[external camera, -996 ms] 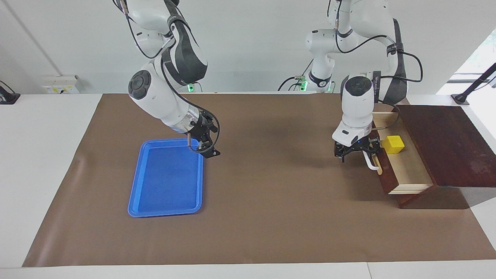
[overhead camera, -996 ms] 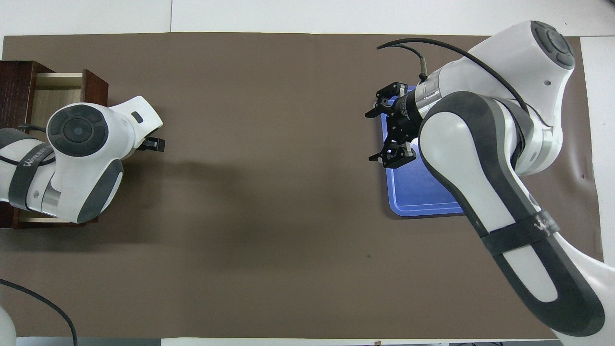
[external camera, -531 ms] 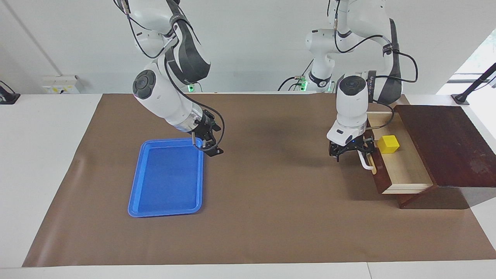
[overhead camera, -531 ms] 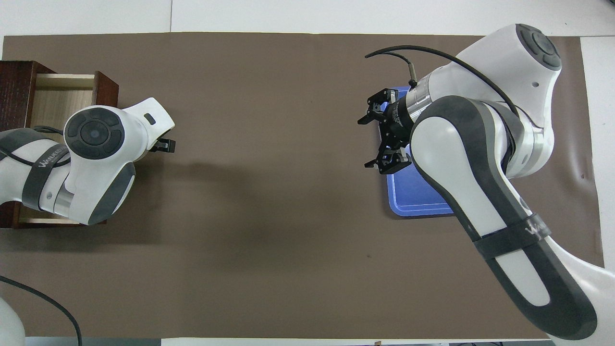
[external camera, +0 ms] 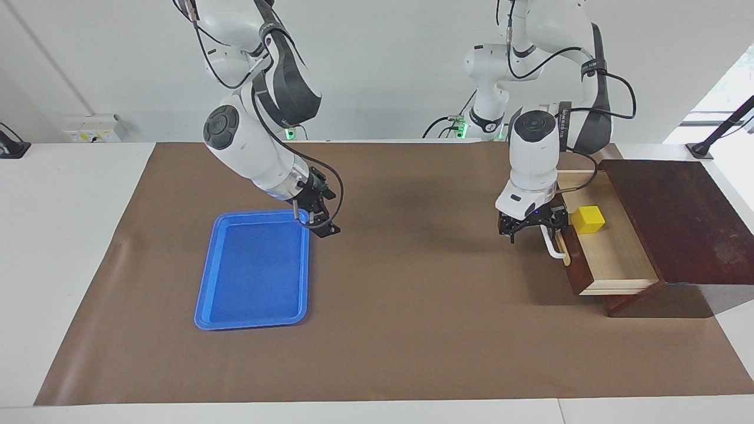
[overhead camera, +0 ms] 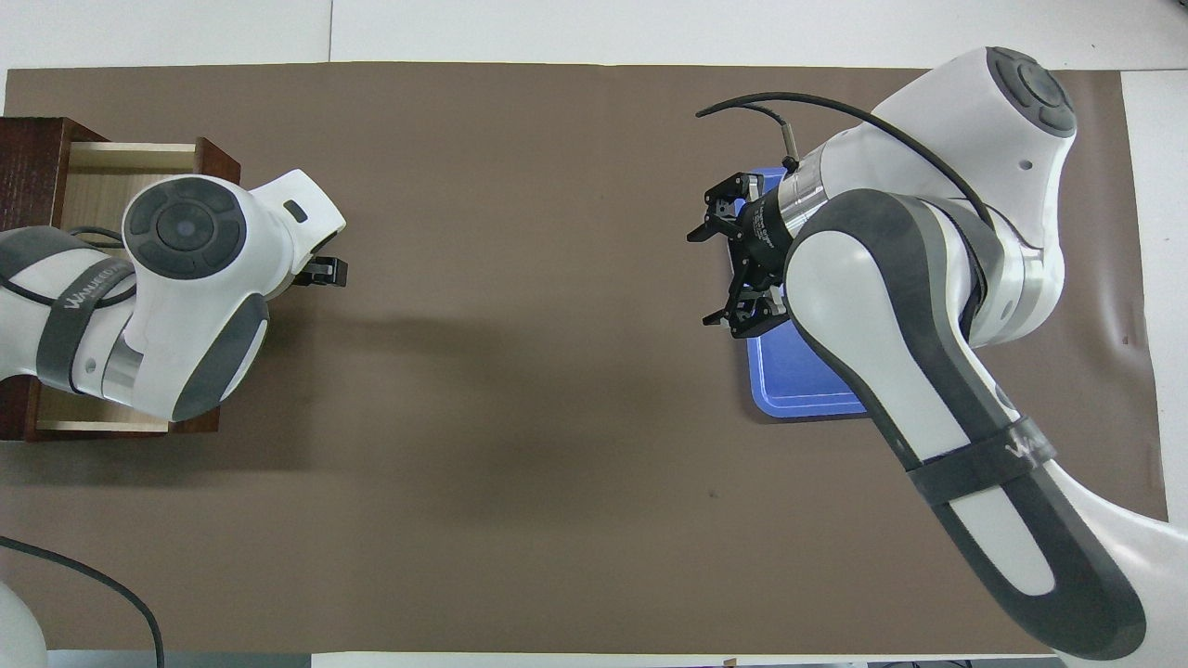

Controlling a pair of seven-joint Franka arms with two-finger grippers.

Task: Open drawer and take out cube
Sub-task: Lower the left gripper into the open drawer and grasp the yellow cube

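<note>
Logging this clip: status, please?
Left end effector at drawer handle, grip unclear. Right end effector open over tray edge. Drawer open, cube inside, nothing covering it.

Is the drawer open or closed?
Open. The dark reddish-brown wooden drawer is pulled out of its box, so its pale inside and the small yellow cube in it show.

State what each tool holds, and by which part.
Left tool is at the white bar handle of the dark wooden drawer; whether it grips cannot be told. Right tool holds nothing, open.
</note>
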